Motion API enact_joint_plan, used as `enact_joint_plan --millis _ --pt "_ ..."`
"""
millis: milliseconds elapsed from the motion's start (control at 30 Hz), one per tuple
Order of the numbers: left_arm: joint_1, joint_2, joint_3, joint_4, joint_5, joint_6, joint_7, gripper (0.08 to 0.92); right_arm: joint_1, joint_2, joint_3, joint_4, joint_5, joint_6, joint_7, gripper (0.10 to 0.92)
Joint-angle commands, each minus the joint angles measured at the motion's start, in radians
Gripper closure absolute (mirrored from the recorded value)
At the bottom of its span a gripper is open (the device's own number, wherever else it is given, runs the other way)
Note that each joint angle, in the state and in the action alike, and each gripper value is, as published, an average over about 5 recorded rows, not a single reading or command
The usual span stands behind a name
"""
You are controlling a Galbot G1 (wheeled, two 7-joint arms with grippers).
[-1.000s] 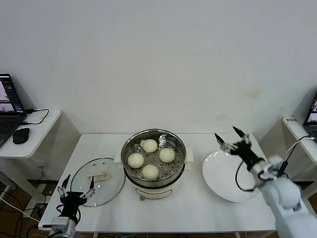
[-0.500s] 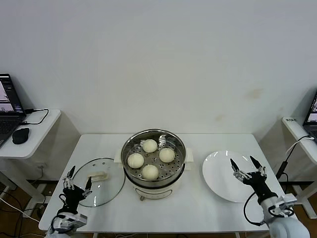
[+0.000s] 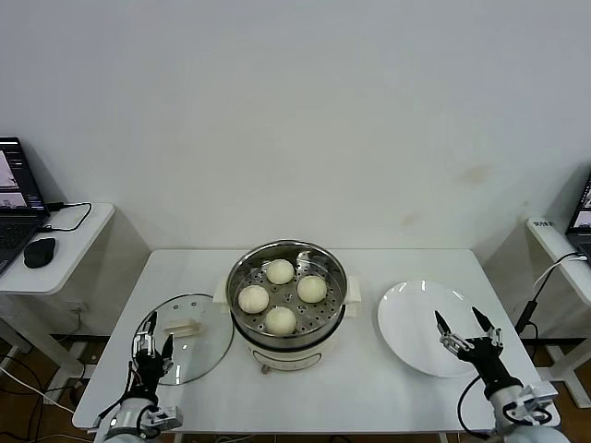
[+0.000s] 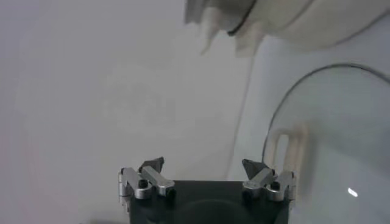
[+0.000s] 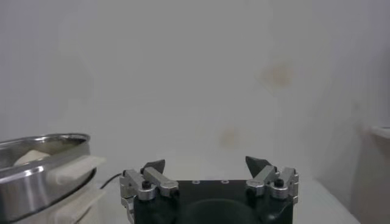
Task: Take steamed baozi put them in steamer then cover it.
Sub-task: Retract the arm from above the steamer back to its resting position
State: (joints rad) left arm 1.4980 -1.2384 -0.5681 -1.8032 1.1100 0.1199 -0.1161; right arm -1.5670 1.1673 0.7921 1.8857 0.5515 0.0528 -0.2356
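Observation:
Several cream-white steamed baozi (image 3: 280, 271) lie on the perforated tray inside the shiny steel steamer (image 3: 287, 328) at the table's middle. The clear glass cover (image 3: 199, 360) with its cream handle (image 3: 183, 326) lies flat on the table left of the steamer. My left gripper (image 3: 153, 334) is open and empty over the cover's near left edge; the left wrist view shows the cover (image 4: 341, 140) and its handle (image 4: 289, 149) beyond the left gripper (image 4: 203, 166). Over the near right edge of the plate my right gripper (image 3: 462, 322) is open and empty. The right wrist view shows the steamer (image 5: 42, 167) off to the side of the right gripper (image 5: 206, 165).
A flat white plate (image 3: 411, 323) lies right of the steamer. A side table at the far left carries a laptop (image 3: 17, 198) and a mouse (image 3: 39, 251). A second side table (image 3: 554, 242) stands at the far right. A white wall is behind.
My right gripper has come down from above the plate's far edge to its near right edge. My left gripper has moved a little right and farther in, over the cover's edge.

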Motion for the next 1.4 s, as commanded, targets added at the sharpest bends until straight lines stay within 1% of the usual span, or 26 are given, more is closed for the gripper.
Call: enact_joint_plan --millis 33,200,367,767,1033,1400 --pt "-0.042 -0.017 0.056 0.062 0.111 0.068 -0.01 0.177 -0.026 0.013 0.013 -0.003 -0.005 0.012 -0.007 0.202" --pt "-0.075 -0.027 0.069 0.092 0.131 0.07 0.02 0.177 -0.022 0.015 0.014 -0.011 -0.005 0.014 -0.01 0.203" --pt "-0.118 -0.034 0.075 0.144 0.139 0.083 0.027 0.177 -0.021 0.014 0.016 -0.018 -0.005 0.017 -0.017 0.202" --pt "-0.202 -0.021 0.076 0.221 0.148 0.09 0.053 0.177 -0.011 0.029 0.01 -0.047 -0.024 0.026 -0.034 0.203" --pt "-0.233 -0.02 0.081 0.267 0.15 0.1 0.05 0.177 -0.003 0.028 0.013 -0.059 -0.025 0.026 -0.034 0.202" --pt "-0.272 -0.016 0.086 0.298 0.13 0.117 0.038 0.177 -0.009 0.032 0.008 -0.071 -0.036 0.036 -0.047 0.202"
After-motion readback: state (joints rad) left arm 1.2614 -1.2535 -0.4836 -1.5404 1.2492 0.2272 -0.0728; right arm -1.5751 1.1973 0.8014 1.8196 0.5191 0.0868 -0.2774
